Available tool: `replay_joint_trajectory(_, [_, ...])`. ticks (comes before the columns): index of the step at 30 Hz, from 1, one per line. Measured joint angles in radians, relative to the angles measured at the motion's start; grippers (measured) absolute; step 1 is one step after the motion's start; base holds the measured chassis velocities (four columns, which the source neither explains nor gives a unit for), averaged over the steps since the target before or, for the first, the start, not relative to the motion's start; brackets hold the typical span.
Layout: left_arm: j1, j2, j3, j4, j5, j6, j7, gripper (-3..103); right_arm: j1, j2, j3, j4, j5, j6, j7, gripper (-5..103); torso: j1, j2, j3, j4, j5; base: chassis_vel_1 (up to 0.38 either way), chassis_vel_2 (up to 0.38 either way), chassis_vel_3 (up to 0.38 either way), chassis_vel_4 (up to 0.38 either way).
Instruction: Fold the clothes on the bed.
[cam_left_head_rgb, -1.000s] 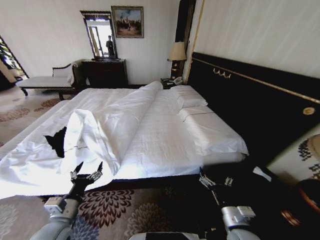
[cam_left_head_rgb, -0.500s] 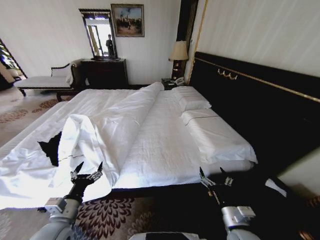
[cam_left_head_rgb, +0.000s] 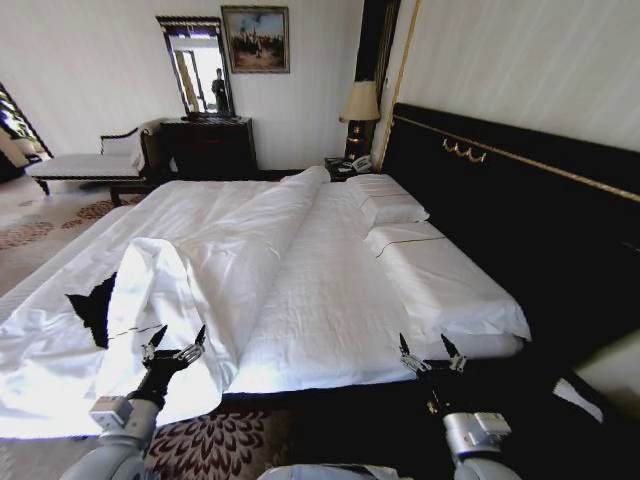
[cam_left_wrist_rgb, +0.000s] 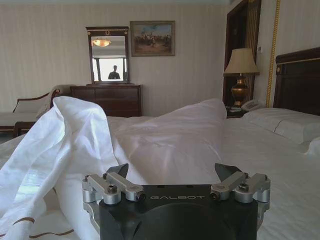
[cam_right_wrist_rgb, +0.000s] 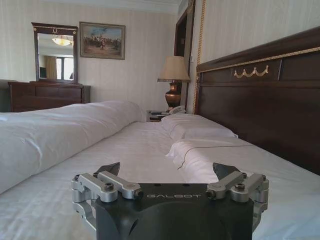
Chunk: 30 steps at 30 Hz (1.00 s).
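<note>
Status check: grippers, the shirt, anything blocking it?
Left gripper open, at the bed's near edge. Right gripper open, near the pillows. Black T-shirt mostly buried under the bunched white duvet.

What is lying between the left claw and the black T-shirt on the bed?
A raised fold of the white duvet stands between the open left claw and the black T-shirt. The fold also covers part of the shirt, which lies near the bed's edge on the robot's left. The open right claw is farther away.

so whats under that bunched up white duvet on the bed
A black T-shirt pokes out beneath the white duvet fold near the left gripper. The rest is covered.
</note>
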Motion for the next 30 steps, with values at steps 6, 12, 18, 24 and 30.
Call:
replay_joint_trajectory(6, [0.000,0.000,0.000,0.002,0.000,-0.002,0.001,98,0.000,0.001,0.000,0.000,-0.005,0.002,0.002,100,0.000,0.000,0.000,0.0001,0.0000,0.025,0.166,-0.013,-0.152])
replay_joint_trajectory(12, [0.000,0.001,0.001,0.004,0.001,-0.002,0.001,98,0.000,0.002,-0.001,-0.002,-0.008,0.002,0.004,100,0.000,0.000,0.000,-0.0001,-0.0001,0.054,0.184,-0.057,-0.198])
replay_joint_trajectory(18, [-0.003,0.001,0.003,0.007,0.002,-0.002,0.001,98,0.000,0.001,-0.001,-0.002,-0.009,0.002,0.004,100,0.000,0.000,0.000,0.0000,-0.0001,0.080,0.196,-0.074,-0.190])
replay_joint_trajectory(24, [-0.003,0.001,0.003,0.008,0.003,-0.002,0.002,98,0.000,0.000,0.000,-0.002,-0.009,0.002,0.004,100,0.000,0.000,0.000,0.0000,0.0000,0.098,0.170,-0.093,-0.175])
replay_joint_trajectory(30, [-0.004,-0.001,0.003,0.011,0.005,-0.003,0.003,98,-0.001,0.001,0.000,-0.001,-0.010,0.002,0.004,100,0.000,0.000,0.000,0.0000,-0.0001,0.088,0.188,-0.094,-0.176])
